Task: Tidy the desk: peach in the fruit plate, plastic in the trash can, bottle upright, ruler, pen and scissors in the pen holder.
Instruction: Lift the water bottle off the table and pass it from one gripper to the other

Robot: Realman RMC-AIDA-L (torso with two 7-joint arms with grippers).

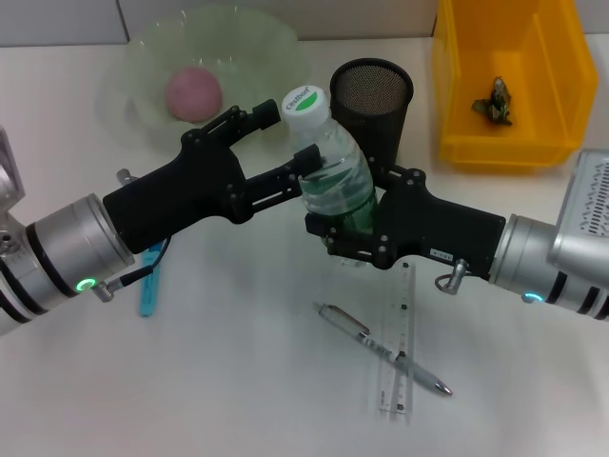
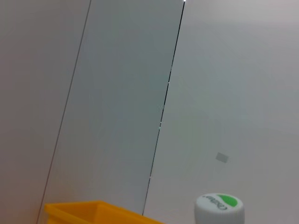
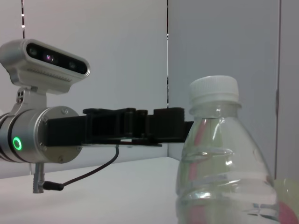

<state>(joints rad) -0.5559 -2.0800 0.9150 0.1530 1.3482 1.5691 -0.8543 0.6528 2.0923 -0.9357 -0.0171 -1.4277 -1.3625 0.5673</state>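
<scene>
Two grippers meet at the clear bottle [image 1: 333, 176], which stands upright mid-desk, near the mesh pen holder [image 1: 372, 105]. We see our left gripper [image 1: 276, 143] spread just short of its neck and our right gripper [image 1: 341, 236] clasping its lower body. Pen [image 1: 381, 349] and ruler [image 1: 399, 343] lie nearer us; the peach [image 1: 193, 93] sits in the fruit plate [image 1: 257, 43].

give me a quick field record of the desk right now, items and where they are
bottle: upright at desk centre, between both grippers
left gripper: open just short of the bottle's neck
right gripper: at the bottle's lower body, closure unclear
peach: in the fruit plate
plastic: in the yellow trash can
pen holder: behind the bottle
pen: lying across the ruler
scissors: on the desk under the left arm
</scene>
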